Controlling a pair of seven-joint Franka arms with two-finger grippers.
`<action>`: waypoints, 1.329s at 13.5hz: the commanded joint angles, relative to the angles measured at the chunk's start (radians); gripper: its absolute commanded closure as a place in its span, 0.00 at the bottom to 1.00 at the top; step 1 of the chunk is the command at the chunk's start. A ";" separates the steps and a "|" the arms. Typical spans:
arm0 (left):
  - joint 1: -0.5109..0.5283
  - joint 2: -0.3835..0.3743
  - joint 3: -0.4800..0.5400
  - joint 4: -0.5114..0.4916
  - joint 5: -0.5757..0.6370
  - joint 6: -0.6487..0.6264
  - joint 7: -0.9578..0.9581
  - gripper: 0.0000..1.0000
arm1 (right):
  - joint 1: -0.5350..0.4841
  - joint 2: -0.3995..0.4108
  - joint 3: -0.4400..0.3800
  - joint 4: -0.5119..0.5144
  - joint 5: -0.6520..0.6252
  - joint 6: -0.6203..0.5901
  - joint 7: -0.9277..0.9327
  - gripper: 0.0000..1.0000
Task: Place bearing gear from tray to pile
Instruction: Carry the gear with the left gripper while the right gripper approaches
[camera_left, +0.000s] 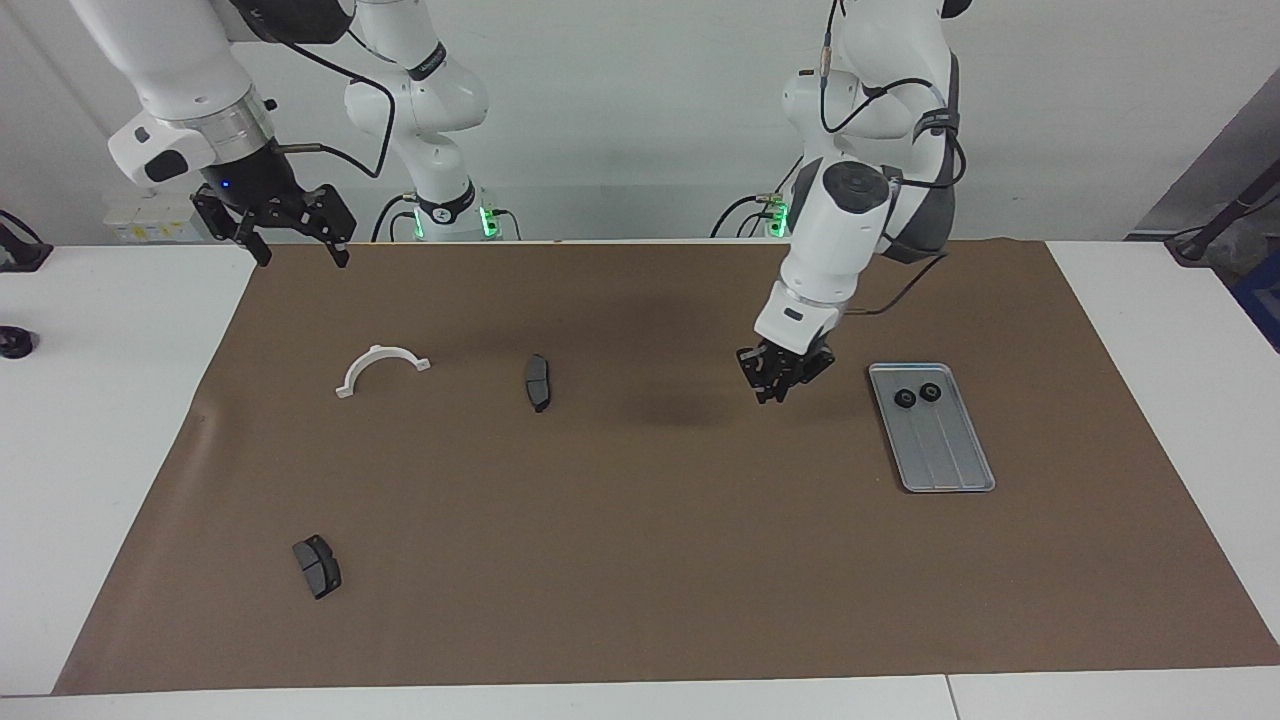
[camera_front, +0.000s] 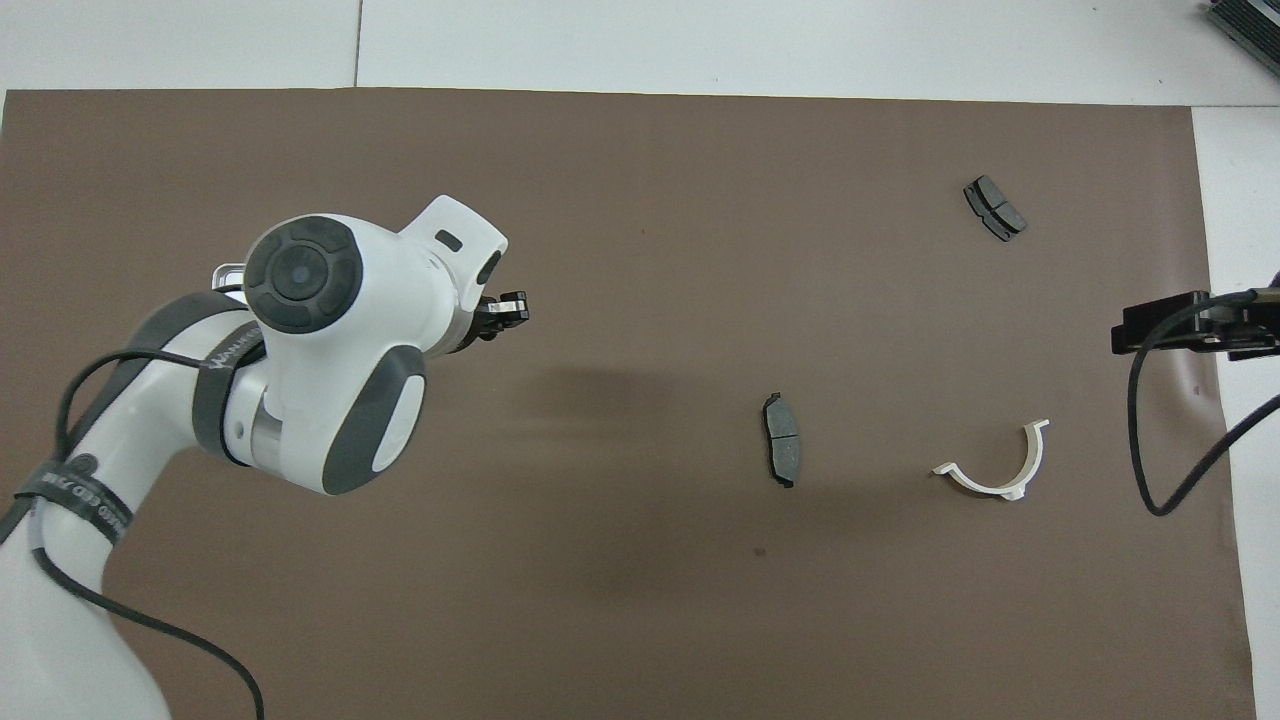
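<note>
The silver tray (camera_left: 945, 450) lies on the brown mat toward the left arm's end, with two black bearing gears (camera_left: 904, 398) (camera_left: 930, 391) at its end nearer the robots. My left gripper (camera_left: 778, 386) (camera_front: 508, 312) hangs low over bare mat beside the tray, toward the table's middle, shut on a small dark bearing gear. In the overhead view the left arm covers the tray except one corner (camera_front: 228, 270). No pile shows in either view. My right gripper (camera_left: 300, 252) (camera_front: 1170, 325) waits open, raised over the mat's edge at the right arm's end.
One dark brake pad (camera_left: 538, 382) (camera_front: 781, 452) lies near the mat's middle. A white half-ring (camera_left: 382, 368) (camera_front: 995, 470) sits beside it toward the right arm's end. A second brake pad (camera_left: 317, 566) (camera_front: 994, 208) lies farther from the robots.
</note>
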 joint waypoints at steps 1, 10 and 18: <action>-0.090 0.105 0.019 0.027 0.014 0.107 -0.132 1.00 | -0.006 -0.042 0.001 -0.083 0.002 0.068 0.025 0.00; -0.163 0.345 0.019 0.153 0.002 0.403 -0.342 0.95 | 0.011 -0.044 0.002 -0.222 0.001 0.260 0.024 0.00; -0.019 0.161 0.030 0.160 0.002 0.053 -0.326 0.00 | 0.104 0.186 0.010 -0.185 -0.018 0.510 0.122 0.00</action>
